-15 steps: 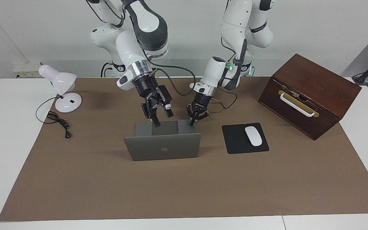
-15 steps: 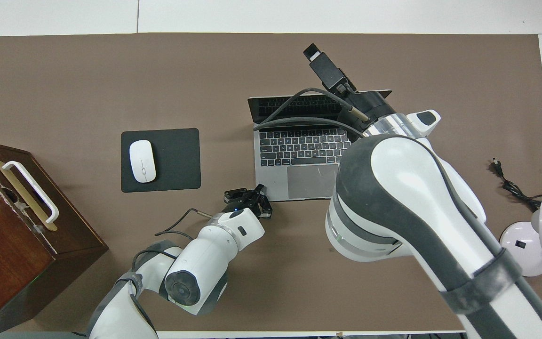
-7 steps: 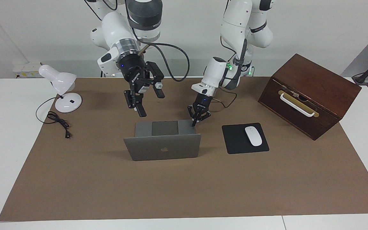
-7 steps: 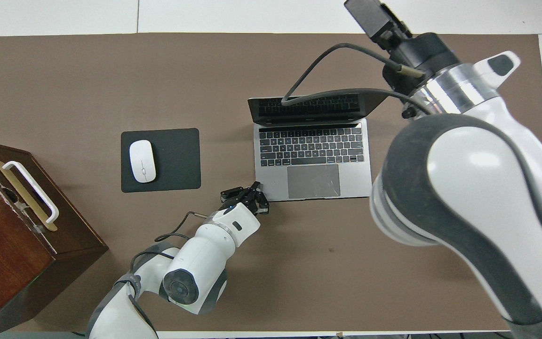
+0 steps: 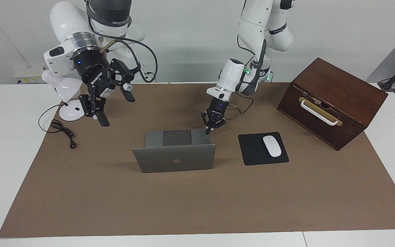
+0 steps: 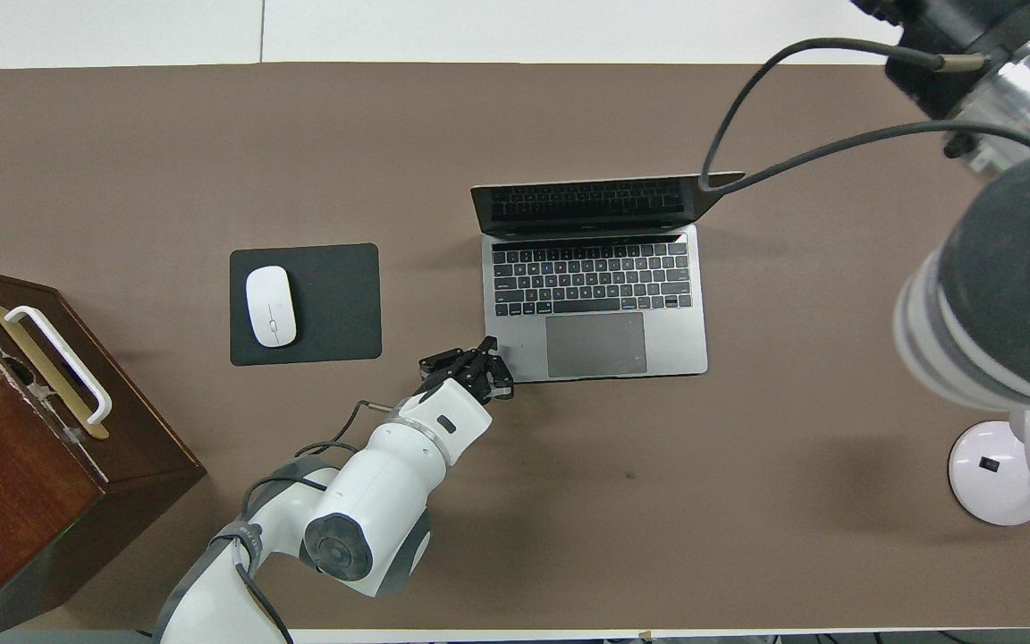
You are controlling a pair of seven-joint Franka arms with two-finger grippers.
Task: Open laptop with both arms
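Observation:
The silver-grey laptop stands open mid-table, its lid upright with the logo facing away from the robots, keyboard and trackpad showing. My left gripper is shut, its joined fingertips just above the base's corner nearest the robots, on the mouse pad's side. My right gripper hangs open and empty in the air over the brown mat, between the laptop and the lamp. In the overhead view the right arm shows, but not its gripper's fingers.
A black mouse pad with a white mouse lies beside the laptop toward the left arm's end. A dark wooden box with a white handle stands at that end. A white desk lamp and its cable sit at the right arm's end.
My right gripper has lifted away from the laptop and swung up toward the lamp. The left gripper has risen slightly off the base's corner; the lid remains open.

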